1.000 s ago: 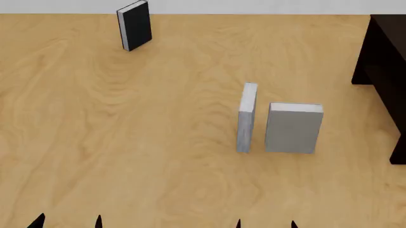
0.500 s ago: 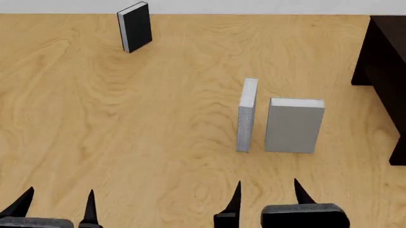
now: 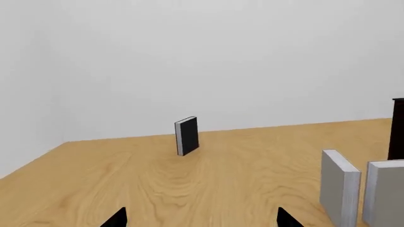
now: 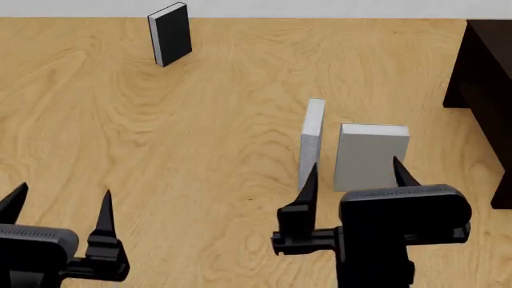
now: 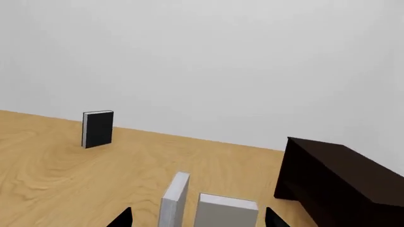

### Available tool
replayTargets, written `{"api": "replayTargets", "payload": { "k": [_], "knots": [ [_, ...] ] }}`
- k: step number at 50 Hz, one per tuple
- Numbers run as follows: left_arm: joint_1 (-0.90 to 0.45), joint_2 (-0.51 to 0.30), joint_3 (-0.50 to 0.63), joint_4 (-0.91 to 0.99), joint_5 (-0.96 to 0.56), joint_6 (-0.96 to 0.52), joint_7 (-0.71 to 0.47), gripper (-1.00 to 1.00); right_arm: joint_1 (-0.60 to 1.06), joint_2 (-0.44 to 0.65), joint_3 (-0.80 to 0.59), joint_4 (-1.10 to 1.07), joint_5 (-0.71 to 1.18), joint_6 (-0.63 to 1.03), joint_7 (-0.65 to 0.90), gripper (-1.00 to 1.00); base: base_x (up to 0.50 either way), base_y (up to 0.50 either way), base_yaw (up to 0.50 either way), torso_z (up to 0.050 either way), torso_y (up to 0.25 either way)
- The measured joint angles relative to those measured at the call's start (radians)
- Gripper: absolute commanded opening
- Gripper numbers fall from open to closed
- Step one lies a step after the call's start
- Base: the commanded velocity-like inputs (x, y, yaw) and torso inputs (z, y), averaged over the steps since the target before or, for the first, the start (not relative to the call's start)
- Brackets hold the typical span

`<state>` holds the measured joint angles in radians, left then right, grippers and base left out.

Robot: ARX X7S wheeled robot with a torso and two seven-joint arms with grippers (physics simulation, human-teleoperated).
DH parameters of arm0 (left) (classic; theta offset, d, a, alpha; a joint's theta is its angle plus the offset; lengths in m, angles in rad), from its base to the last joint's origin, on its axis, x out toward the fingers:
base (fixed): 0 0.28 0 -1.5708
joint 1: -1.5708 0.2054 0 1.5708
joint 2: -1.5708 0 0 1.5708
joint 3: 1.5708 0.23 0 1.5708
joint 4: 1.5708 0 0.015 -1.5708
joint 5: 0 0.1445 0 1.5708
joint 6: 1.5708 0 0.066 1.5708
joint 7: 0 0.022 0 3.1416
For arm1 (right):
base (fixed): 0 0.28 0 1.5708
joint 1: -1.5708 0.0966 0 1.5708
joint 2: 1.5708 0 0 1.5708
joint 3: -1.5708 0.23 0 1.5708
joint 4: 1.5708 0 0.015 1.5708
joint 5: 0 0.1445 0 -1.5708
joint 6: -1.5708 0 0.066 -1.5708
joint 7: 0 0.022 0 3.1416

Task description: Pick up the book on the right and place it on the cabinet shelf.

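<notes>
Tabletop (image 4: 200,132): book (image 4: 370,157) just beyond right claw (image 4: 352,174).

book (image 4: 370,153): lower part hidden behind right gripper (image 4: 353,175) | cabinet shelf (image 4: 486,90): cut off at head view's right edge | left gripper (image 4: 60,204): body cropped at bottom edge

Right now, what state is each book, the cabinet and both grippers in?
grey book: upright on the table, not gripped
bluish-grey book: upright, beside it, apart
black book: upright, far off
cabinet: top bare where visible
left gripper: open, empty
right gripper: open, empty, just short of the grey book
</notes>
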<state>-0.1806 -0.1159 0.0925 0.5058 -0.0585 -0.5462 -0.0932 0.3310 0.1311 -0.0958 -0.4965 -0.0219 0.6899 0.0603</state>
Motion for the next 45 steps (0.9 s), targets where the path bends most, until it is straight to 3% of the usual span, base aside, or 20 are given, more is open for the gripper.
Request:
{"api": "replayTargets", "payload": {
  "k": [6,45],
  "knots": [
    [-0.007,-0.008,0.008,0.018,-0.003,-0.018,-0.006,1.00,0.008,0.008,-0.007,-0.019,-0.002,0.019,0.007,1.00,0.11,-0.03,0.00,0.000,0.000],
    [-0.006,-0.039,0.027,0.037,-0.039,-0.007,-0.034,1.00,0.023,0.039,-0.027,-0.057,0.002,0.048,0.043,1.00,0.50,-0.07,0.00,0.000,0.001]
  ]
}}
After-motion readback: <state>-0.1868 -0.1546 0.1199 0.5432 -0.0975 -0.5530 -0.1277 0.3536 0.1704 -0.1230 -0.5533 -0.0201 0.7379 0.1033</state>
